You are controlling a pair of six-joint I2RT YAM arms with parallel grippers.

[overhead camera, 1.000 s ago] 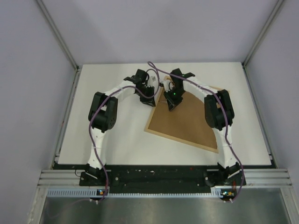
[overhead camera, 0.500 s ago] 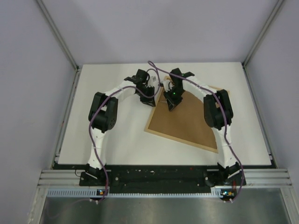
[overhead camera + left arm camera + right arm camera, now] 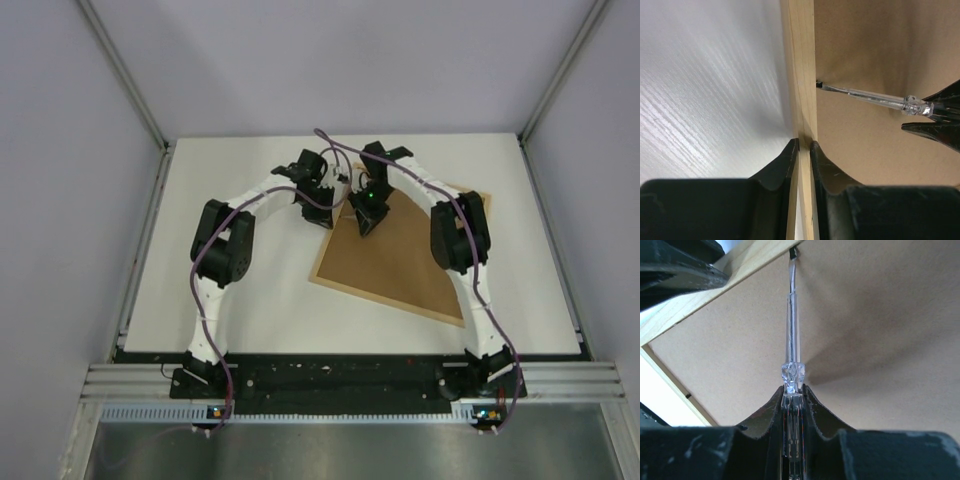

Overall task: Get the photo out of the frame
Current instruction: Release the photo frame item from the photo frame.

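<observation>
Right arm [image 3: 455, 232] has been nudged a touch further over the frame [image 3: 801, 75]; its rail is pinched by the left gripper [image 3: 802, 146], with a clear screwdriver [image 3: 792, 320] clamped in the right gripper [image 3: 792, 390].

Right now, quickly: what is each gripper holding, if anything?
Left gripper: closed on the frame edge.
Right gripper: closed on a clear screwdriver.

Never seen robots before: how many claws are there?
2. The left claw pinches the frame by its wooden rail; the right claw holds a clear tool, its tip at that rail's inner edge. None seems hidden.
</observation>
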